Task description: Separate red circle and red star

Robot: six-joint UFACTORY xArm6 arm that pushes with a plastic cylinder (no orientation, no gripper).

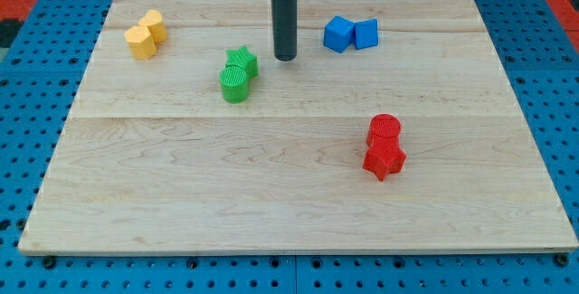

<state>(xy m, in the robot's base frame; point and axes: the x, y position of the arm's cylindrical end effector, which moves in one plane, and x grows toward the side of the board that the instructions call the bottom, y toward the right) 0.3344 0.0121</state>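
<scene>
- toward the view's top, a little left of the middle, my tip (285, 58) rests on the wooden board (271, 203), at the end of a straight dark rod; it is a plain rod end with nothing to spread, press together or pinch, and it touches no block.
- just to the tip's left and slightly lower sits the green star (242, 60), with the green circle (234, 85) touching it on the side nearer the view's bottom.
- to the tip's right, near the view's top, the two blue blocks (352, 33) sit side by side and touching; their exact shapes are hard to make out.
- the red circle (384, 130) lies in the right half of the board, well apart from my tip, and the red star (384, 159) sits right below it, the two touching.
- at the view's top left, the two yellow blocks (145, 35) sit pressed together, far from the tip.
- around the board lies a blue pegboard surface (27, 104).
</scene>
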